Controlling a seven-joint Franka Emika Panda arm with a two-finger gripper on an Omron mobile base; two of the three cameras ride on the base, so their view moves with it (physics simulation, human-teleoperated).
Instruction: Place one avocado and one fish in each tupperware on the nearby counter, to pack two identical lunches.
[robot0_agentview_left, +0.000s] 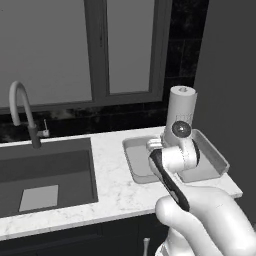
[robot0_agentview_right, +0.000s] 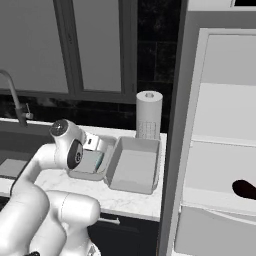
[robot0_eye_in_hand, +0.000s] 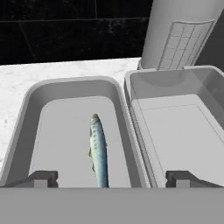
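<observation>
Two grey tupperware tubs stand side by side on the white marble counter (robot0_agentview_left: 114, 186). In the left tupperware (robot0_eye_in_hand: 33, 113) a silvery blue fish (robot0_eye_in_hand: 98, 151) lies lengthwise on the floor. The right tupperware (robot0_eye_in_hand: 175, 131) holds nothing. My gripper (robot0_eye_in_hand: 113, 178) hovers over the left tub, open, its fingertips (robot0_eye_in_hand: 43, 178) wide apart on either side of the fish and not touching it. From the right base view my hand hangs above the left tupperware (robot0_agentview_right: 75, 174), beside the right one (robot0_agentview_right: 131, 170). A dark rounded object (robot0_agentview_right: 245, 189), perhaps an avocado, rests on a fridge shelf.
A paper towel roll (robot0_agentview_left: 182, 106) stands upright just behind the tubs against the dark wall. The sink (robot0_agentview_left: 45, 175) with its curved faucet (robot0_agentview_left: 22, 112) lies to the left. The open fridge (robot0_agentview_right: 220, 150) stands to the right of the counter end.
</observation>
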